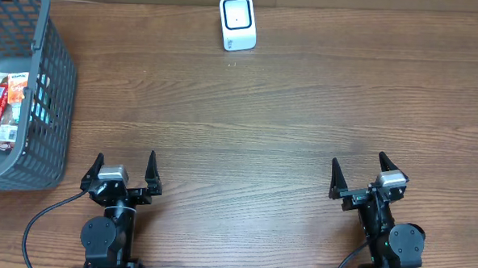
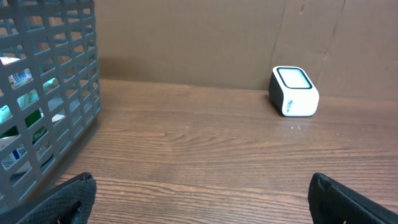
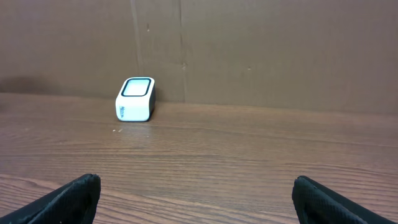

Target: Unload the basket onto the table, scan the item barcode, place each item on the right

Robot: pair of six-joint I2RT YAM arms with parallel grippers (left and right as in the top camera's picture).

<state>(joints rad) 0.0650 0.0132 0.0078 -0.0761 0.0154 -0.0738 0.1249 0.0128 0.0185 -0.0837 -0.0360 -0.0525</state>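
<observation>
**Both end effectors wide and empty; the item lies in the basket**

The left end effector (image 1: 126, 157) stands with its fingers spread as wide as they go and nothing between them. It sits just off the near corner of the grey basket (image 1: 59, 86). The right end effector (image 1: 358, 160) is equally wide and equally empty, well away from the basket on the far side of the bare wooden surface (image 1: 247, 126).

Inside the basket, against its outer side, lie a few snack packets (image 1: 2, 107) in red, orange and white wrappers, one overlapping another. The white scanner (image 1: 236, 22) stands well clear of the basket, at the back edge of the surface, window tilted up.

I'd judge those packets light and soft, with a crinkly film that is likely slick, so a hard pinch would crush whatever is inside and a loose one might let it slide out. The sealed end or a long edge looks the safest place to take hold, reached from above over the basket wall. No barcode can be made out from here, so the hold should leave both flat faces uncovered.
</observation>
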